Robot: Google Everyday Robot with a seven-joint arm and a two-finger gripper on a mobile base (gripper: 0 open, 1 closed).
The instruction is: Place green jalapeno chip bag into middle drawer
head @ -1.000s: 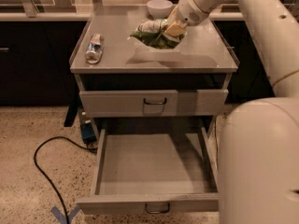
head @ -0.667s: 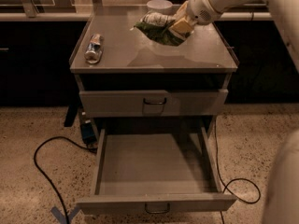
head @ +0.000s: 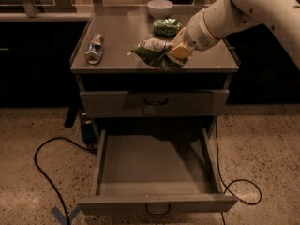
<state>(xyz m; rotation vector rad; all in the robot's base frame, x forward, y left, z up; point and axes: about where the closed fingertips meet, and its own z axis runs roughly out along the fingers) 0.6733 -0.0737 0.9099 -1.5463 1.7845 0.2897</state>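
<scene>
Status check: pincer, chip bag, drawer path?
Pincer shut on green jalapeno chip bag, over front edge of cabinet top. Middle drawer pulled open below. Upper drawer shut, nothing blocking the drop.

Looks like a robotics test lab dressed up as an office kitchenette. There's a grey metal table with drawers under it, and the middle drawer is hanging open in the lower part of the frame. The floor is speckled stone, and dark cabinets with a pale counter run along the top edge.

Lab giveaways:
- a blue tape cross on the floor at lower left
- a loose black cable snaking past it
- a white robot arm coming in from the upper right

Its gripper sits upper centre over the table's front edge, clamped on the green jalapeno chip bag. There's a bowl and a can on top too.
</scene>
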